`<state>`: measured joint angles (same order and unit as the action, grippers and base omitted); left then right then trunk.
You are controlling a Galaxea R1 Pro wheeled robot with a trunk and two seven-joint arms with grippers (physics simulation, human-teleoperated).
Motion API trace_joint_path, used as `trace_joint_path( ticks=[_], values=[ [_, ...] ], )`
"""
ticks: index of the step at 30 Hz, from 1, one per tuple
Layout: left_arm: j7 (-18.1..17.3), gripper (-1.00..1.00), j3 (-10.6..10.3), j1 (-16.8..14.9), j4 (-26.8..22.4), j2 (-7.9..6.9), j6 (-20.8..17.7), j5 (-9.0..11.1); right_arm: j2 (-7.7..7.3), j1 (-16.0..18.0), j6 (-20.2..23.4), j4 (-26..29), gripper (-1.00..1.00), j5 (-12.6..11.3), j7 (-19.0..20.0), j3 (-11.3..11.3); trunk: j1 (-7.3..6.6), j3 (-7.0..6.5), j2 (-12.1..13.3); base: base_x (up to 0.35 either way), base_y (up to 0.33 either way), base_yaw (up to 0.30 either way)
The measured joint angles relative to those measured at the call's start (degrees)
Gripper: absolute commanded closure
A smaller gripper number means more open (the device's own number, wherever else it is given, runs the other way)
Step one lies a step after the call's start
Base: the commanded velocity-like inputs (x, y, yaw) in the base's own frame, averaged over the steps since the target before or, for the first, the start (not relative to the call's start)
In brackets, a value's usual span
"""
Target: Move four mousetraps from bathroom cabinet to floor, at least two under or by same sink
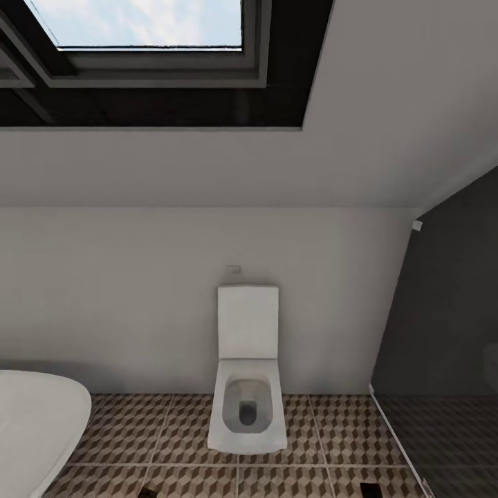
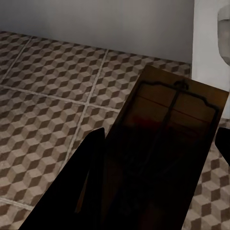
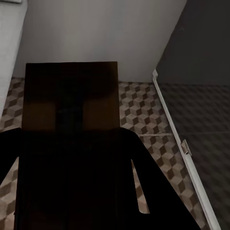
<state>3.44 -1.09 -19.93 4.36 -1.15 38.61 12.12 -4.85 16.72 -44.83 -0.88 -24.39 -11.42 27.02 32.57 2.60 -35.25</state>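
Holding a mousetrap each, our two grippers show best in the wrist views. In the left wrist view our left gripper (image 2: 158,167) has its dark fingers (image 2: 91,163) pinched on a brown wooden mousetrap (image 2: 177,110), wire side up, with the thin dark frame and spring bar clear against the board. The trap hangs above the floor tiles (image 2: 52,96), apart from them. Beyond it stand the pale wall and a corner of the white toilet (image 2: 223,33).

In the right wrist view our right gripper (image 3: 72,158) is clamped on a second mousetrap (image 3: 72,96); this board shows a plain, shadowed face and we cannot make out its wire. It too is held over the cube-patterned tiles. To its right runs the white sill (image 3: 177,139) of the dark glass shower screen (image 3: 201,48), something the left wrist view lacks.

The head view gives the room instead: the toilet (image 1: 247,373) against the far wall with its lid raised, the bathroom floor (image 1: 138,429) around it, the rim of a white bathtub (image 1: 34,422) near left, the shower screen (image 1: 443,311) at right, and a skylight (image 1: 138,24) overhead. Two small dark tips (image 1: 147,492) show at the near edge of that picture, too little for us to tell what they are.
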Motion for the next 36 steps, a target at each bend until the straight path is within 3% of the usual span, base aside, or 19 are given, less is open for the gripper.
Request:
trace_joint_path(
  ticks=[25,36],
  values=[
    [0.0,1.0,0.0,0.0,0.0,0.06,0.0,0.0,0.0,0.0,0.0,0.0,1.0,0.0,0.0,0.0,-0.02,0.0,0.0,0.17,0.045,0.0],
    [0.0,1.0,0.0,0.0,0.0,0.16,0.0,0.0,0.0,0.0,0.1,0.0,1.0,0.0,0.0,0.0,0.0,0.0,0.0,0.02,-0.051,0.0]
  ],
)
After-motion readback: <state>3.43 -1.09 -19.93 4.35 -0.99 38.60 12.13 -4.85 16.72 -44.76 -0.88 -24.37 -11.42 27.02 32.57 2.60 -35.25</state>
